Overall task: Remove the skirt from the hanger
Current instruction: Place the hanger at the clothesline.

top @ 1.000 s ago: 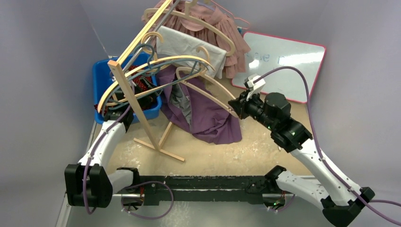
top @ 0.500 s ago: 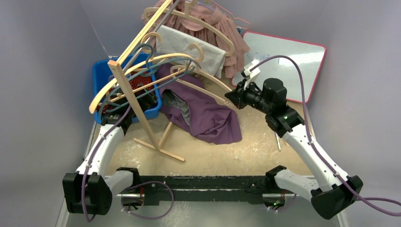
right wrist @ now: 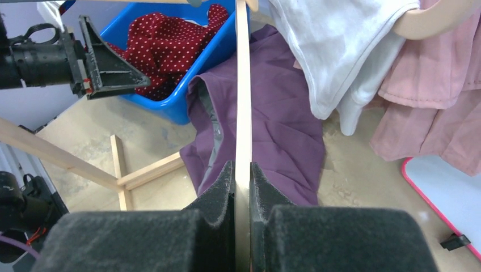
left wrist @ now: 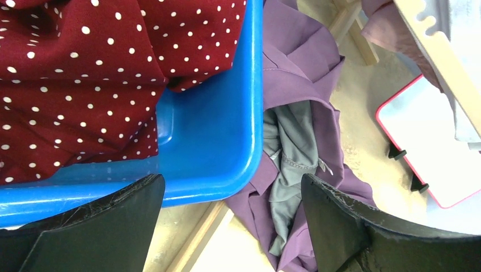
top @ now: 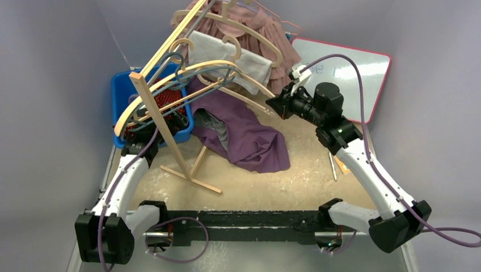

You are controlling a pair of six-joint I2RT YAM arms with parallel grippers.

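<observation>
Skirt (top: 249,139) slumps on the table (top: 306,181) under the hanger (top: 244,97) from above; left wrist: your left gripper (left wrist: 232,178) gapes empty over the blue bin (left wrist: 215,130); right wrist: your right gripper (right wrist: 243,170) clamps the hanger, so lift it clear.

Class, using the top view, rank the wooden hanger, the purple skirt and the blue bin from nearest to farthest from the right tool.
1. wooden hanger: clamped in the right tool itself.
2. purple skirt: crumpled just left of it, lower in the view.
3. blue bin: far left side.
</observation>
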